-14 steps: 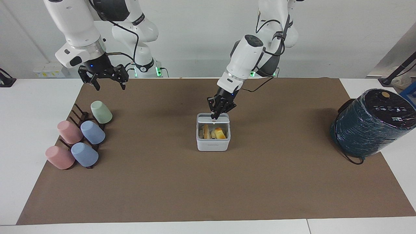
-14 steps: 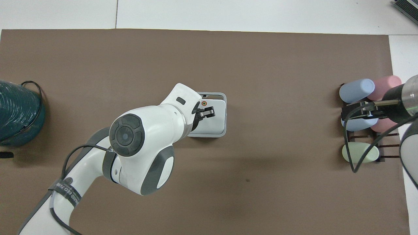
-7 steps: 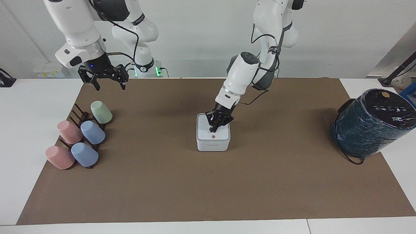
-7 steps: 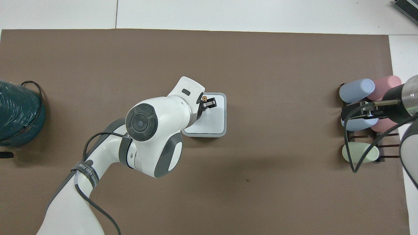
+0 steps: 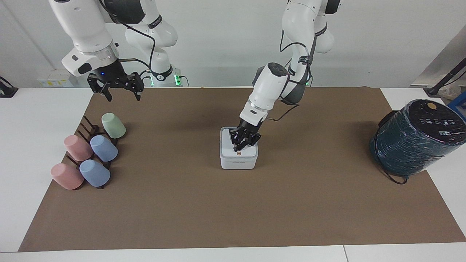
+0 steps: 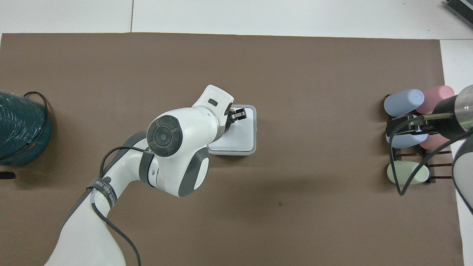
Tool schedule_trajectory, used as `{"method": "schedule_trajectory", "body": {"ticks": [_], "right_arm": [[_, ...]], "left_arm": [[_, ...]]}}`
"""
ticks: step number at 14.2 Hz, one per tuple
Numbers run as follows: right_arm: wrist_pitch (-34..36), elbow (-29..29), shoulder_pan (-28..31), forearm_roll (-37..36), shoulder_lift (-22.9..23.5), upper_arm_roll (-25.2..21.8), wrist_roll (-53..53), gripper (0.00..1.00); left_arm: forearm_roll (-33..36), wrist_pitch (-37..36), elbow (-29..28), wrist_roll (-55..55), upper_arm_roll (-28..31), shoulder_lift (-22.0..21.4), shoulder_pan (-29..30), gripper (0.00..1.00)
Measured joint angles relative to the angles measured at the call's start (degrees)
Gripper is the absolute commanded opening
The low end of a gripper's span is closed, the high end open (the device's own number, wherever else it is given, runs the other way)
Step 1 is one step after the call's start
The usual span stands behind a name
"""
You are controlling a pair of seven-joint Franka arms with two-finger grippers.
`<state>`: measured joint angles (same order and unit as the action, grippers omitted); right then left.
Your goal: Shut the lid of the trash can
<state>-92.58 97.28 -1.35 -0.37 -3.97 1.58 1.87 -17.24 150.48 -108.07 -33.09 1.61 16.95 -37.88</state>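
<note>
The small white trash can (image 5: 238, 164) stands in the middle of the brown mat. Its lid (image 5: 227, 145) lies flat on top with the orange dot facing up. My left gripper (image 5: 237, 147) is shut, and its tips rest on the lid just beside the dot. In the overhead view the left arm covers part of the trash can (image 6: 254, 129), while the lid (image 6: 240, 138) and the left gripper (image 6: 236, 115) still show. My right gripper (image 5: 123, 95) waits open and empty in the air over the mat's edge, by the cup rack.
A dark rack with several pastel cups (image 5: 91, 153) lies at the right arm's end of the table, and it also shows in the overhead view (image 6: 406, 133). A large dark teal wrapped cylinder (image 5: 415, 138) with a cable stands at the left arm's end.
The lid went from raised, with food showing inside the can, to flat on top. My left gripper followed it down and toward the orange dot. The right arm has not moved.
</note>
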Motion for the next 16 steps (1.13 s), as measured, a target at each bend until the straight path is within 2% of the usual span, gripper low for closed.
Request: {"method": "schedule_trajectory", "body": {"ticks": [2, 6, 10, 12, 16], "right_arm": [[0.0, 0.0, 0.0, 0.0, 0.0, 0.0, 0.0, 1.00], [0.0, 0.0, 0.0, 0.0, 0.0, 0.0, 0.0, 1.00], [0.0, 0.0, 0.0, 0.0, 0.0, 0.0, 0.0, 1.00], [0.0, 0.0, 0.0, 0.0, 0.0, 0.0, 0.0, 1.00], [0.0, 0.0, 0.0, 0.0, 0.0, 0.0, 0.0, 1.00]], "left_arm": [[0.7, -6.1, 3.1, 0.2, 0.3, 0.4, 0.5, 0.19], [3.6, -28.7, 15.8, 1.9, 0.6, 0.5, 5.9, 0.21], [7.3, -45.5, 24.0, 9.0, 1.0, 0.3, 11.6, 0.24], [9.7, -51.8, 26.2, 15.2, 1.3, 0.3, 14.8, 0.28], [11.6, -58.2, 28.0, 29.3, 1.6, -0.7, 22.9, 0.32]]}}
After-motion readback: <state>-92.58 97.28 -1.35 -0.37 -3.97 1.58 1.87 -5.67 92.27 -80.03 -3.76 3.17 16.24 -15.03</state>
